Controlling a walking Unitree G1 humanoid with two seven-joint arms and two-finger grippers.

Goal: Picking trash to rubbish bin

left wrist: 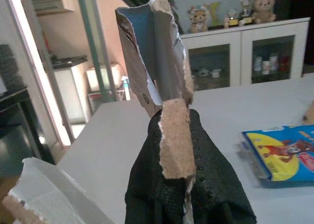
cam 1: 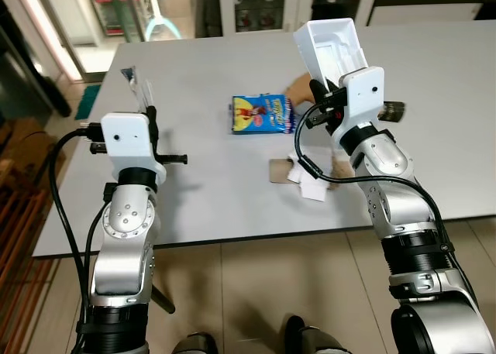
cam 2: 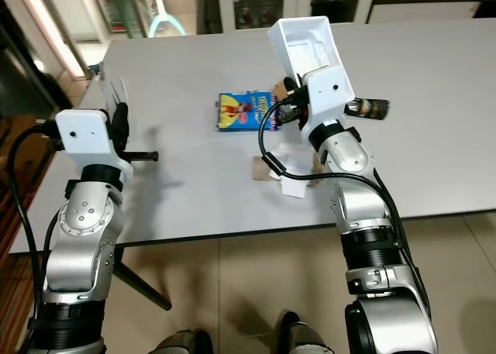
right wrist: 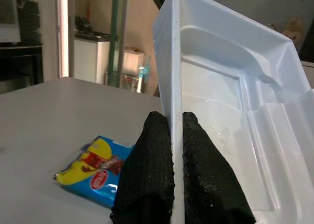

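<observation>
Right gripper [right wrist: 176, 155]: both black fingers pinched tight on the side wall of a white plastic tray [cam 1: 332, 50], held raised and tilted above the table. Tray interior: moulded compartments, wet-looking sheen, nothing in them as far as can be seen.

Left gripper [left wrist: 189, 160]: fingers closed on a torn cardboard carton piece [left wrist: 157, 52], grey lining inside, brown ragged edge; held upright over the table's left part. Whether anything is inside the piece cannot be told.

Grey table [cam 1: 194, 199], items on top:
- Blue snack packet [cam 1: 262, 114] with yellow and red print, lying flat near the middle, between the two arms.
- Brown cardboard scrap [cam 1: 279, 170] and white paper scrap [cam 1: 314, 188], touching each other, near the front edge, just beside the right forearm.
- Small dark can [cam 2: 367, 108] lying on its side, to the right of the right gripper.
- Tan crumpled piece [cam 1: 297, 89] behind the blue packet, partly hidden by the tray.

Floor: pale tiles [cam 1: 256, 292] under the table edge.
</observation>
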